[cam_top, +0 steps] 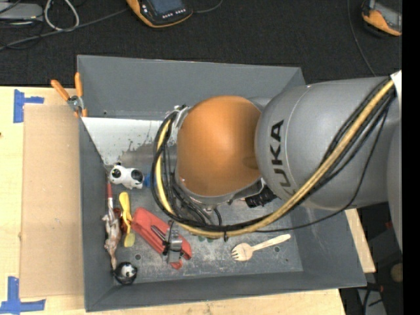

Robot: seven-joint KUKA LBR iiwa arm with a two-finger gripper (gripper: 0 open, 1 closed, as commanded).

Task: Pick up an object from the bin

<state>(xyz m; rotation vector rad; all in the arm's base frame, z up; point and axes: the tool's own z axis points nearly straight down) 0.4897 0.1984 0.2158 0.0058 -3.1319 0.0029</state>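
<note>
One arm (pixel 328 143) enters the grey metal bin (pixel 197 77) from the right. Its wrist carries a rounded orange cover (pixel 216 143), and loops of black and yellow cable (pixel 159 176) hang round the cover's left and lower sides.

The gripper is hidden from us beneath the cover and cables. A metal part stands at the right-hand end of a flat red piece (pixel 147 223), long in shape, which lies aslant on the floor from upper left to lower right. The piece's own dark part overlaps the red surface. We cannot tell whether the gripper is released or clenched. We therefore do not count the red piece as held.

The other things lie mostly along the left side of the floor:
- A small white and black toy (pixel 126 176) sits at the upper left, near the foot of the pale sloping wall.
- Below it stands a thin red stick (pixel 109 195), roughly upright in the view, with a yellow piece (pixel 124 205) just beside it.
- A mottled brownish thing (pixel 111 233) lies further down, close against the left wall; its kind is unclear to us.
- A dark, shiny round thing (pixel 125 274) rests in the front left corner.

A pale wooden fork (pixel 259 247) lies to the right of the red piece and apart from it, its tines pointing left and its handle running up to the right.
</note>
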